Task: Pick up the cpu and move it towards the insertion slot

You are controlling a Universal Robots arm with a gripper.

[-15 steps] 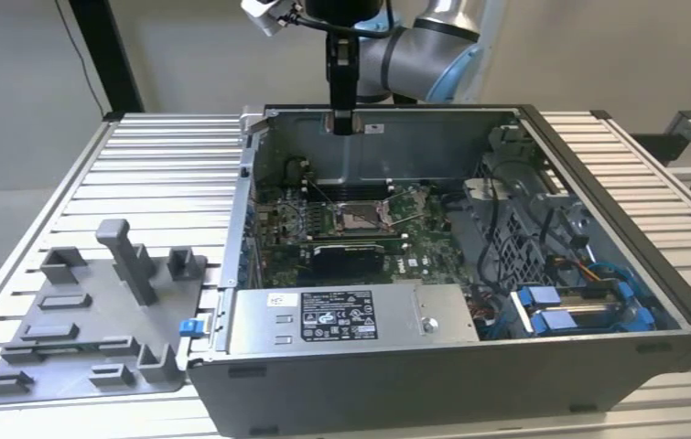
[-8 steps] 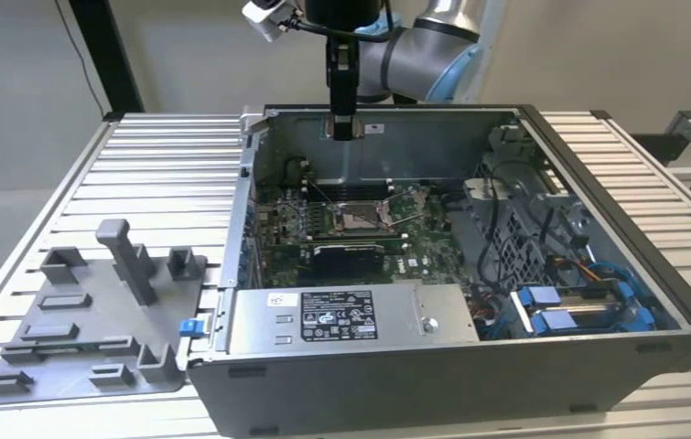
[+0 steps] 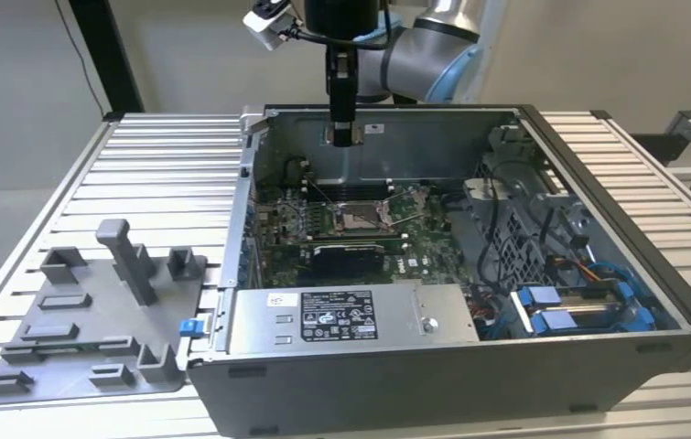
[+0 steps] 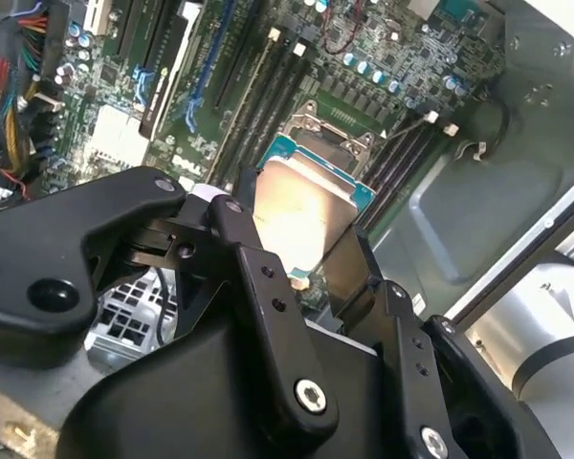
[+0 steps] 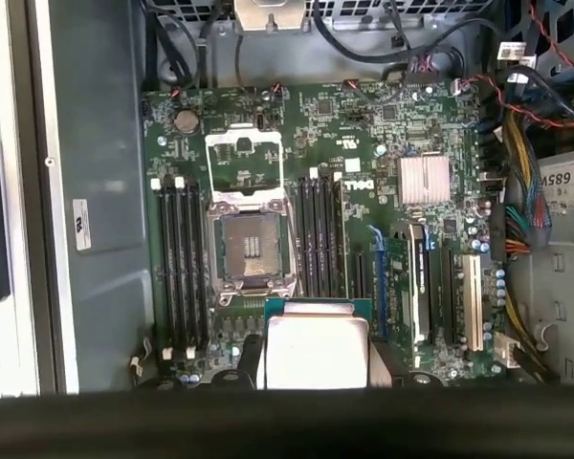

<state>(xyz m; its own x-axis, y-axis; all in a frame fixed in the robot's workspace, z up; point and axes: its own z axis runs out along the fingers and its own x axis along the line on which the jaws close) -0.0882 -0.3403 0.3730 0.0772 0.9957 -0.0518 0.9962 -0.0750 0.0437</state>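
While the arm hangs above the open computer case (image 3: 638,302), its black gripper (image 4: 301,263) has its two matte fingers (image 4: 244,239) closed against opposite edges of the cpu (image 4: 301,215), a small flat square chip with a smooth, pale silvery face and a thin teal border. In the first wrist view the cpu (image 5: 318,349) sits held in the air above the green circuit board (image 5: 364,143), near the board's edge and just beside the insertion slot (image 5: 249,244). That slot is a square socket with a shiny metal frame, thin wire levers and a dark centre, flanked by long black memory slots (image 5: 182,268). In the exterior view the gripper (image 3: 342,137) is a slim dark column near the case's far wall, with the insertion slot (image 3: 358,216) below it. A ribbed metal worktop (image 3: 174,155) carries the case and a grey plastic fixture plate (image 3: 89,329) with blocky uprights.
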